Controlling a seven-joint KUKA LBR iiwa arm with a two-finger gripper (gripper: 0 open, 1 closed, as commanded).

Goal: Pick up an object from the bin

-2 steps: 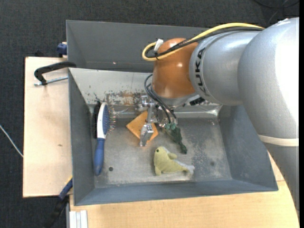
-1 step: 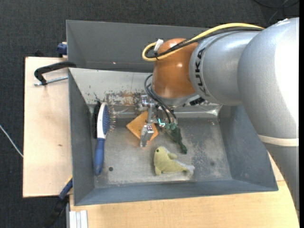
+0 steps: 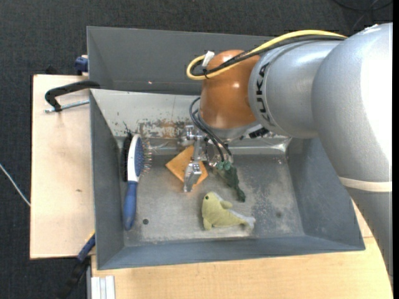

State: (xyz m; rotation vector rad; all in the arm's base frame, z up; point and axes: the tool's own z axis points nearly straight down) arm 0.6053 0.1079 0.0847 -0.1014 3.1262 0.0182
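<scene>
My gripper (image 3: 206, 169) hangs low over the middle of the bin, near its back wall, and stands open. Its left finger (image 3: 192, 174) lies over the right corner of an orange wedge-shaped block (image 3: 178, 165). The right finger comes down beside the top end of a small dark green toy figure (image 3: 234, 182), which lies just right of the block. Nothing is visibly gripped between the fingers. A yellow-green plush seal (image 3: 219, 213) lies on the floor in front of the gripper, apart from it.
A blue-handled brush with a white head (image 3: 131, 178) lies along the bin's left wall. The arm and its orange wrist cover hide the back right part of the bin.
</scene>
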